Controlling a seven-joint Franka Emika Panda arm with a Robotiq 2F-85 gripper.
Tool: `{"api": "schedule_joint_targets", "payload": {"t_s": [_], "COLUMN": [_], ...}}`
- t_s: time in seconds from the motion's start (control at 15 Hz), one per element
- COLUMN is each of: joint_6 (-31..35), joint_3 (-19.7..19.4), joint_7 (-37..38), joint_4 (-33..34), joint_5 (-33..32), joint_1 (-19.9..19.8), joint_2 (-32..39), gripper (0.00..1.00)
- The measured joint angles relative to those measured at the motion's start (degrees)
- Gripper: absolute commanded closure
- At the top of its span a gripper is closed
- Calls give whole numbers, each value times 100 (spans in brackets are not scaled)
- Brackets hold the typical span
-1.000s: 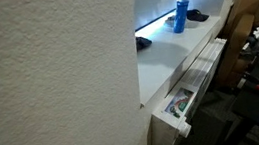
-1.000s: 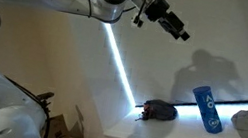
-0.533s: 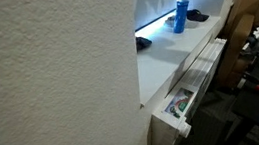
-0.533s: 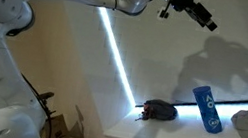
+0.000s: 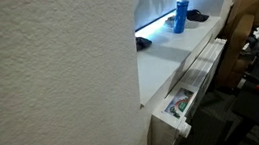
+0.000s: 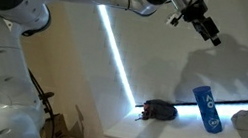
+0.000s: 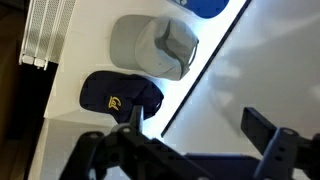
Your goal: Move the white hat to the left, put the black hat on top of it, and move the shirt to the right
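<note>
The white hat (image 7: pixel 150 45) is a soft, pale grey-white cap lying crown up on the white tabletop, its brim pointing left in the wrist view. Just beside it lies the black hat (image 7: pixel 120 93), low and rounded, with a small yellow mark on its front. The shirt (image 6: pixel 208 108), bright blue with a pale print, stands upright near the far wall, showing between the two hats in an exterior view.

A rough white textured wall (image 5: pixel 49 73) fills most of what you see in an exterior view. Beyond it, a bright light strip (image 5: pixel 149 26) edges the smooth white countertop (image 5: pixel 164 68).
</note>
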Motion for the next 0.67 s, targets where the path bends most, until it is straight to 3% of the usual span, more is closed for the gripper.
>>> {"api": "schedule_joint_targets", "payload": {"t_s": [0.27,0.67], "joint_6": [285,-552], "joint_3": [0,17], "joint_7": [579,621], "joint_4": [171,1779], "joint_5": [16,641], "joint_1": [56,89], "joint_2": [179,1694], "gripper": [0,0]}}
